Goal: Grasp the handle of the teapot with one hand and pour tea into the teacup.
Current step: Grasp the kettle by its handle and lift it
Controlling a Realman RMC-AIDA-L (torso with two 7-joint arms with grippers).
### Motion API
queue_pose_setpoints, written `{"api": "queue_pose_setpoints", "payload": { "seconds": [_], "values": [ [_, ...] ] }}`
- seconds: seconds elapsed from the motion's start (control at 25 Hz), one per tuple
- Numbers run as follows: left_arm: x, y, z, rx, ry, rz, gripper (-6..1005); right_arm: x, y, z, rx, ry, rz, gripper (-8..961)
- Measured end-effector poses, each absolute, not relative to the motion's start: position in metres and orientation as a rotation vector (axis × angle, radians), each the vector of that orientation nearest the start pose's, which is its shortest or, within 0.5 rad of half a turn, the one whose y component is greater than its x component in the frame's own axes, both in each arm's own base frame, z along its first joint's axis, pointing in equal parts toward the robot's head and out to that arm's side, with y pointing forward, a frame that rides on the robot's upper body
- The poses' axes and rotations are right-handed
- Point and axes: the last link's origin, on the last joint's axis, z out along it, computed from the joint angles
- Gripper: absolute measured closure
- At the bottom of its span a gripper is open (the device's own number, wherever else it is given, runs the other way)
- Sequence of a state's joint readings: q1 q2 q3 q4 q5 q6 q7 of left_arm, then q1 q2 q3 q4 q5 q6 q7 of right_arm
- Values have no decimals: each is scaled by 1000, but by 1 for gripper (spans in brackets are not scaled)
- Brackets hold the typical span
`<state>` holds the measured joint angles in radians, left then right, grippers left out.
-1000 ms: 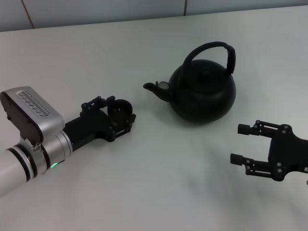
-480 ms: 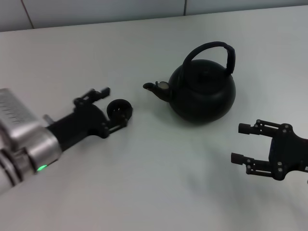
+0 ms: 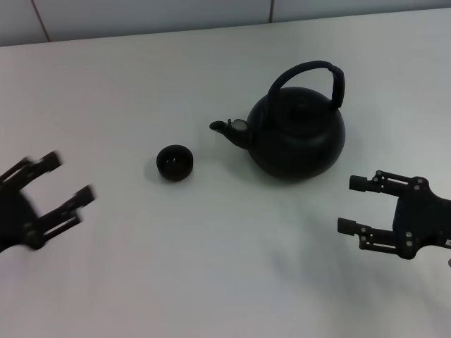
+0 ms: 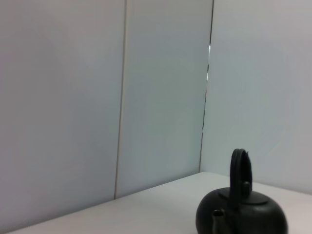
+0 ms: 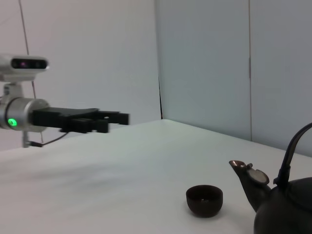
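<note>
The round matte black teapot [image 3: 296, 134] stands upright on the white table, spout [image 3: 227, 129] pointing left; its arched black handle [image 3: 313, 72] stands over the lid. It also shows in the left wrist view [image 4: 241, 214] and the right wrist view [image 5: 287, 202]. The tiny dark teacup [image 3: 174, 162] stands alone left of the spout and shows in the right wrist view [image 5: 204, 200]. My left gripper [image 3: 53, 186] is open and empty at the left edge, well clear of the cup; it shows in the right wrist view [image 5: 114, 119]. My right gripper [image 3: 352, 205] is open and empty, front right of the teapot.
The white table [image 3: 211, 267] runs back to a pale panelled wall [image 3: 141, 14]. Nothing else stands on it in view.
My left gripper let go of the teacup and drew back to the left edge. The cup stays standing on the table. The right arm has barely moved.
</note>
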<state>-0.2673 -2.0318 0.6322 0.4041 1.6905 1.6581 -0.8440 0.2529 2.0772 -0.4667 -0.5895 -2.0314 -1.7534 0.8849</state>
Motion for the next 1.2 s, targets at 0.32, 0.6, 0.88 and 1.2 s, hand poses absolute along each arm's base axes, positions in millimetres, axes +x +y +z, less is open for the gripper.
{"api": "queue_pose_setpoints", "payload": {
  "seconds": [0.32, 0.6, 0.88, 1.2],
  "values": [
    [-338, 231, 28, -2394, -445, -922, 201, 337, 224, 12, -2558, 400, 770, 224],
    [-346, 221, 24, -2474, -375, -817, 200, 338, 224, 12, -2546, 408, 775, 223],
    [-357, 217, 17, -2481, -335, -706, 201, 338, 223, 12, -2543, 409, 775, 223],
    [-354, 222, 12, -2478, -336, -704, 202, 346, 213, 16, -2431, 437, 811, 224]
  ]
}}
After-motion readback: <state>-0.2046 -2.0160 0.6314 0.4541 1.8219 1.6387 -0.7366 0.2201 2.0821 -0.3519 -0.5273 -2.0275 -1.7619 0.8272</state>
